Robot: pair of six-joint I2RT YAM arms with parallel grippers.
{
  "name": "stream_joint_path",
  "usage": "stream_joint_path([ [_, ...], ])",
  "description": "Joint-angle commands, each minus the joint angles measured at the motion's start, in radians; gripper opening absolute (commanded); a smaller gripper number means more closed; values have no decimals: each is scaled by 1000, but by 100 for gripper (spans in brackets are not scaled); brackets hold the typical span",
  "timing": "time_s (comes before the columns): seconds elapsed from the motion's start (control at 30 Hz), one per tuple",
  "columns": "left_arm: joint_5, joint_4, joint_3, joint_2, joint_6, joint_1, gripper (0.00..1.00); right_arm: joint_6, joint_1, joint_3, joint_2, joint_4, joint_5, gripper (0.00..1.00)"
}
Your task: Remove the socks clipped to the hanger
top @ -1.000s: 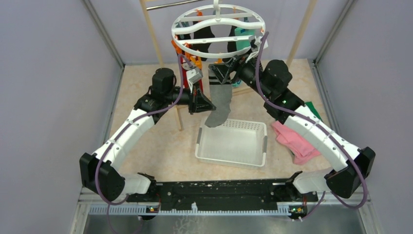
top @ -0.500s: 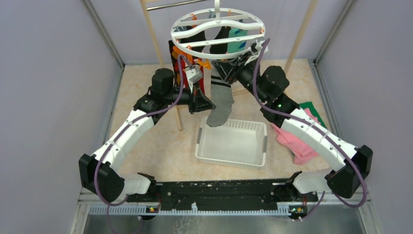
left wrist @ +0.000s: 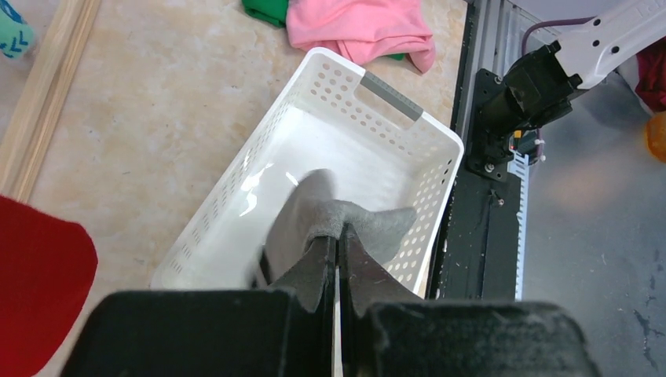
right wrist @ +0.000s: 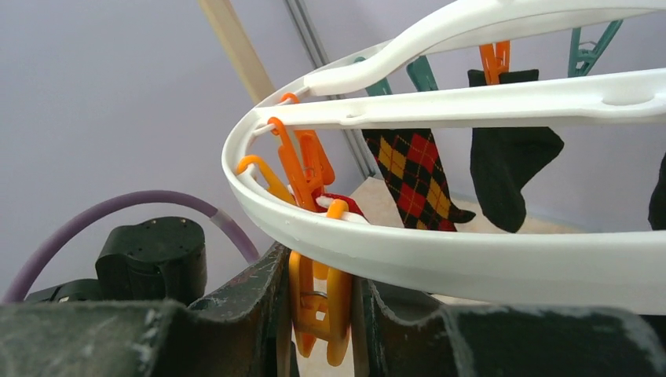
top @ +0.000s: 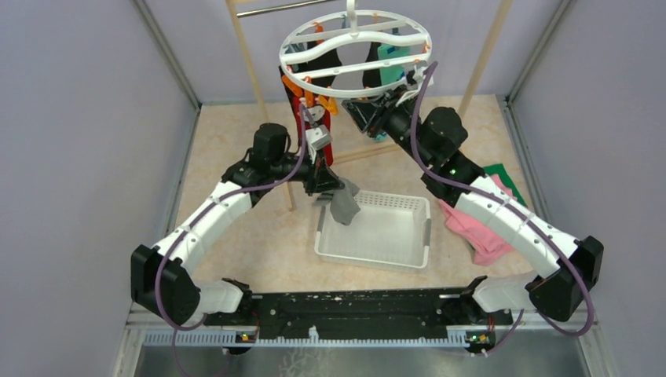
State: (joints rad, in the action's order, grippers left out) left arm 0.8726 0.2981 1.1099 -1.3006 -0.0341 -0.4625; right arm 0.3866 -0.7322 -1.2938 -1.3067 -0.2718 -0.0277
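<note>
The soft grey sock [top: 344, 206] has come free. A second ago it hung full length from the white round plastic ring hanger [right wrist: 487, 263]; now it dangles bunched from the left gripper [left wrist: 338, 259] over the far-left corner of the white perforated plastic basket [top: 373, 259]. The left gripper's jaws are pressed together with the sock's fabric pinched between them. In the left wrist view the loose end hangs above the basket's floor, and I cannot tell whether it touches.

The ring hanger hangs high above and beyond the basket's far edge, and it has swung a little in the last second. Up there the right gripper [right wrist: 320, 292], which stood wide a second ago, has narrowed onto a dangling orange plastic clip [right wrist: 310, 326] under the ring. Its fingers press the orange clip from both sides, and no sock shows in that clip.

By my reading, that squeeze freed the sock. One sock is off and only needs letting go, and the basket looks well placed to catch it. The task is far from finished. A black argyle sock [right wrist: 412, 169] with red and yellow diamonds, a plain black sock [right wrist: 506, 169], a teal sock [top: 389, 63] and a red sock [left wrist: 39, 267] are yet to come off, all above the basket's far side
</note>
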Motion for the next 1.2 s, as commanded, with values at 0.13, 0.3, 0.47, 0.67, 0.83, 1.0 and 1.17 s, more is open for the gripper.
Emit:
stream_joint_path([
  [0.13, 14, 91, -19, -24, -187, -58, 34, 23, -9, 59, 82, 72, -1, 60],
  [0.3, -27, 214, -41, -12, -338, -65, 83, 43, -8, 158, 167, 124, -1, 81],
  [0.47, -83, 277, -31, 33, -406, -65, 99, 35, -9, 256, 299, 229, 57, 91],
  [0.67, -138, 257, -12, 98, -344, -64, 99, -24, 95, 298, 388, 369, 138, 94],
  [0.83, -137, 253, 35, 109, -302, -63, 99, -116, 201, 276, 326, 347, 119, 98],
  [1.0, -133, 294, 79, 106, -313, -63, 99, -207, 341, 223, 180, 234, 42, 99],
  [1.17, -135, 329, 110, 111, -319, -61, 99, -277, 439, 197, 51, 50, -173, 99],
])
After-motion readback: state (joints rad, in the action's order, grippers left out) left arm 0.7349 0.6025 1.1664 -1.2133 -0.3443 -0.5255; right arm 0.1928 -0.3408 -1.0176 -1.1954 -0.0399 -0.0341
